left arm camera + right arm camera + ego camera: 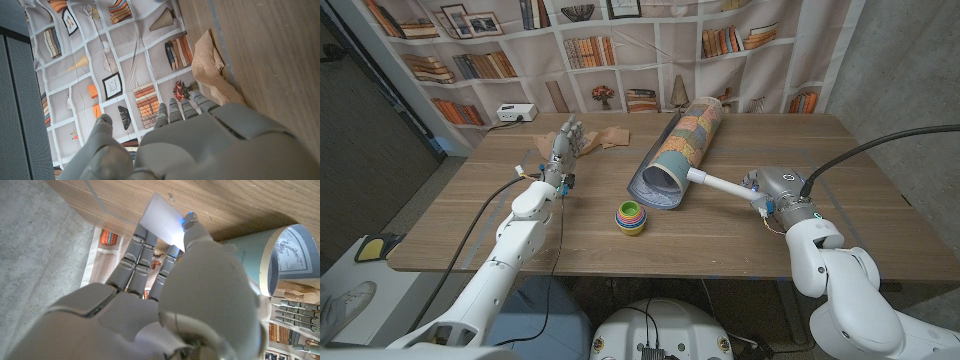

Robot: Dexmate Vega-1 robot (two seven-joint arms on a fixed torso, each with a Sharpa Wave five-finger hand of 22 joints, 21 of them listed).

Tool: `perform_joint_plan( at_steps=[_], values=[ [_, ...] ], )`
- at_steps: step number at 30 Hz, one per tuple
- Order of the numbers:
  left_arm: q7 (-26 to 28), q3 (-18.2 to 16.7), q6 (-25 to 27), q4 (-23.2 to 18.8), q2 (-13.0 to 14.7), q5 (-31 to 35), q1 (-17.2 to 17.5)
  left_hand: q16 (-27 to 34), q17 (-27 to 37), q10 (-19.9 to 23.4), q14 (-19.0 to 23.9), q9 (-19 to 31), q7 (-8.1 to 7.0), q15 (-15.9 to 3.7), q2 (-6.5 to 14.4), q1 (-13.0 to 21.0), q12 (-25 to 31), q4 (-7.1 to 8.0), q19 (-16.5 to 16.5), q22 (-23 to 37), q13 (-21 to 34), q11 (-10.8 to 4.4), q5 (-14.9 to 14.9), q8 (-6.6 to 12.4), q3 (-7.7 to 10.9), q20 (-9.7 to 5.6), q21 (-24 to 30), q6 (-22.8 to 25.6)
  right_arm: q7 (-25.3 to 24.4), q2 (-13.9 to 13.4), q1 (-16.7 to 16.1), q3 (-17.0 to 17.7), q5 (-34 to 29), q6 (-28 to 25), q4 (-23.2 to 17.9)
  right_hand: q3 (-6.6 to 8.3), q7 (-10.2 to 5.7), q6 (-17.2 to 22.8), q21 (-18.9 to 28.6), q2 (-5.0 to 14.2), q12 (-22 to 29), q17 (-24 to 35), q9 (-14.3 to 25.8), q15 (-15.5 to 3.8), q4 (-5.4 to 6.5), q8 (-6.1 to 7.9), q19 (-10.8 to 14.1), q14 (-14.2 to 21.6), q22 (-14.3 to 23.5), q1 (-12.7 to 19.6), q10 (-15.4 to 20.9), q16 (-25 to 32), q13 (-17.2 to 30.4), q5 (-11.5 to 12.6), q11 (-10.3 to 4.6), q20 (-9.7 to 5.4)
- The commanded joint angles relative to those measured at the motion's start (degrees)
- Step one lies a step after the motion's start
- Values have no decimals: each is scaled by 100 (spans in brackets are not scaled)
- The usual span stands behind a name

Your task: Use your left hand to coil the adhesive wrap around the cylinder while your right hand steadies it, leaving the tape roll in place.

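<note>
The head view showed the cylinder (678, 144) lying on the bench (840, 210), near stacked cups (630, 216). The right robot hand (758, 190) pinched a white rod (715, 184) touching the cylinder's open end; the right wrist view showed its fingers (135, 255) against that rod. The left robot hand (563, 143) stood apart, fingers spread, holding nothing. Writing was unreadable.

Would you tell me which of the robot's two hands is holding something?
The right hand grips a white rod beside the cylinder; the left hand is raised and holds nothing.
</note>
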Motion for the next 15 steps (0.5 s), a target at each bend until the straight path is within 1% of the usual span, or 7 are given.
perform_joint_plan(
  at_steps=[1,7,15],
  values=[
    [-91,107,-385,223,2,205,-171,35,24,68,-13,34,7,-32,25,-1,18,-20,10,27,31,6,0,18,7,6,42,71,674,266,-217,420,-498,369,113,49,13,32,65,312,29,382,6,-1525,24,-17,-33,702,8,247,311,-29,21,35,-245,-520],
    [-99,127,-459,298,15,249,-239,36,24,70,-10,35,22,-32,21,-1,18,-22,13,27,31,-6,-1,28,7,5,43,105,850,406,-362,620,-668,497,157,47,9,18,109,308,29,406,6,-1525,24,-37,-61,715,-2,247,311,-61,32,35,-244,-527],
    [-39,159,-640,376,37,389,-302,37,24,95,-8,36,40,-31,18,-2,28,-23,18,27,32,-8,-1,38,7,6,44,147,841,528,-586,911,-683,679,185,45,9,46,186,304,21,444,6,-1526,24,-50,-101,733,-18,247,318,-115,32,36,-246,-527]
  ],
)
